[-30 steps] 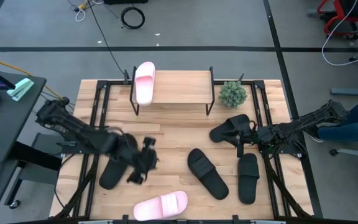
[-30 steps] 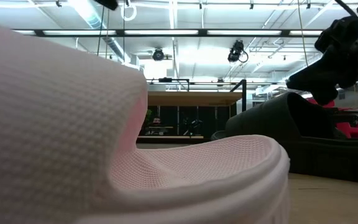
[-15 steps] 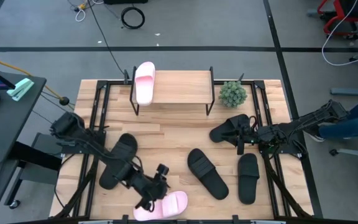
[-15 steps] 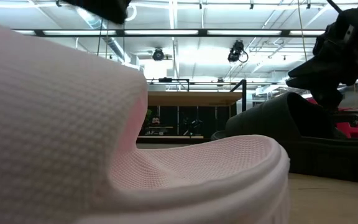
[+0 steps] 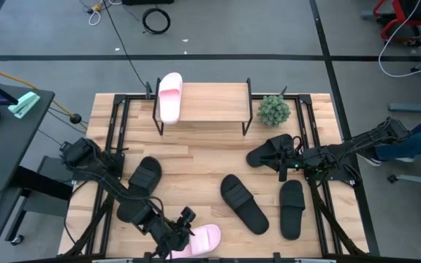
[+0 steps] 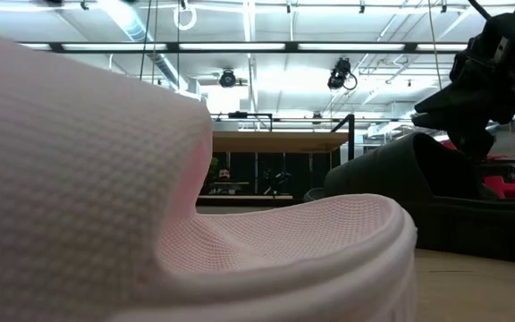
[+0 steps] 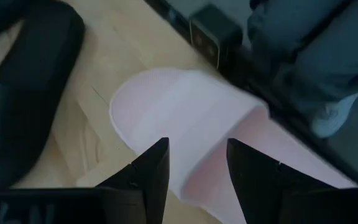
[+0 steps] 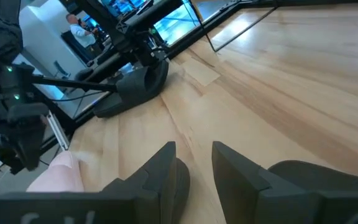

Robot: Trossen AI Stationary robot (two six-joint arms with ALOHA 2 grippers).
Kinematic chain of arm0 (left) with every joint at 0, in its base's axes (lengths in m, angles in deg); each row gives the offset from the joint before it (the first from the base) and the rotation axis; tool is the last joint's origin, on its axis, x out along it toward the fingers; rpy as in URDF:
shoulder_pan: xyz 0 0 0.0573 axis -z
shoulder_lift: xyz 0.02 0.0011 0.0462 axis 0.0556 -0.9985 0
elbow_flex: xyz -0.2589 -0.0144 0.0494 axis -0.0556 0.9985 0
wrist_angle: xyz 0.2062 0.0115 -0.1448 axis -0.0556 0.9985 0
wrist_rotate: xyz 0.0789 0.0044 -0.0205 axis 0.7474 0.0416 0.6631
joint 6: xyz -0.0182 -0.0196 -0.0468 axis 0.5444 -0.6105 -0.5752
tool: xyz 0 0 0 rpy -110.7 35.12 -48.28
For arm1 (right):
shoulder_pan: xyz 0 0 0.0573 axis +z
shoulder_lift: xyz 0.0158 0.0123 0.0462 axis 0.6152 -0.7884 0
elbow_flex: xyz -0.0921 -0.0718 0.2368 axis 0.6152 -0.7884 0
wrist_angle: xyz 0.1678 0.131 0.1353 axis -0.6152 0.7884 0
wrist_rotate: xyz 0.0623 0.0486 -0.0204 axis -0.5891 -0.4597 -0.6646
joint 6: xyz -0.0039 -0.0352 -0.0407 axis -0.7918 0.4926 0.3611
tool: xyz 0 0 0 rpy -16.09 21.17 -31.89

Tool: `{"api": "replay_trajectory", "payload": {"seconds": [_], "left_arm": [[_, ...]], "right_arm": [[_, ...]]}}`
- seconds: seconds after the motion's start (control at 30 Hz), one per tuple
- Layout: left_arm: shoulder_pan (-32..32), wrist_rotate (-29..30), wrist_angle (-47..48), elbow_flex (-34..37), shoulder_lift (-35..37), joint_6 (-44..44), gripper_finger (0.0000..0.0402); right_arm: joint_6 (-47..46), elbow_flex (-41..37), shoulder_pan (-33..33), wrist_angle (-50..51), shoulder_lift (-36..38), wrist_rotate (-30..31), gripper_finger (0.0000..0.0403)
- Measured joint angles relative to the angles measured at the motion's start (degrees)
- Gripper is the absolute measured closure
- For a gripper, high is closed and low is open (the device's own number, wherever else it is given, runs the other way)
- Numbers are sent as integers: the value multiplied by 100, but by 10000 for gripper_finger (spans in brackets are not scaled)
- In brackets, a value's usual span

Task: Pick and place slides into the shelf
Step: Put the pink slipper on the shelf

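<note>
The left hand (image 5: 172, 237) had swung down from beside the black slide to the near edge of the big slatted wooden surface (image 5: 203, 157), and there it hung right over the soft pale pink slide with the white sole (image 5: 199, 239). Its two dark fingers (image 7: 151, 171) were spread apart above the wide pink strap and were not pinching it yet.

The right hand (image 5: 285, 162) had not moved. It waited by the plain black slide (image 5: 269, 152) near the small green plant (image 5: 273, 109). Its fingers had a small gap, and they held nothing that I could see.

Only one job looked done. Another pale pink slide (image 5: 169, 95) lay on the left end of the small low shelf with the light wooden top and thin black legs (image 5: 210, 102). Five slides were left on the surface: the pink one and four black ones. Most of the work was still to come
</note>
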Motion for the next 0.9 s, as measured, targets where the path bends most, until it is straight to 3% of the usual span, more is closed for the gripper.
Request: {"api": "replay_trajectory", "payload": {"seconds": [0.77,0.9], "left_arm": [[84,88,11,-2,-257,-304,239],[49,366,43,-2,-257,-269,239]], "right_arm": [[20,0,0,15,0,2,293],[19,0,0,13,0,2,293]]}}
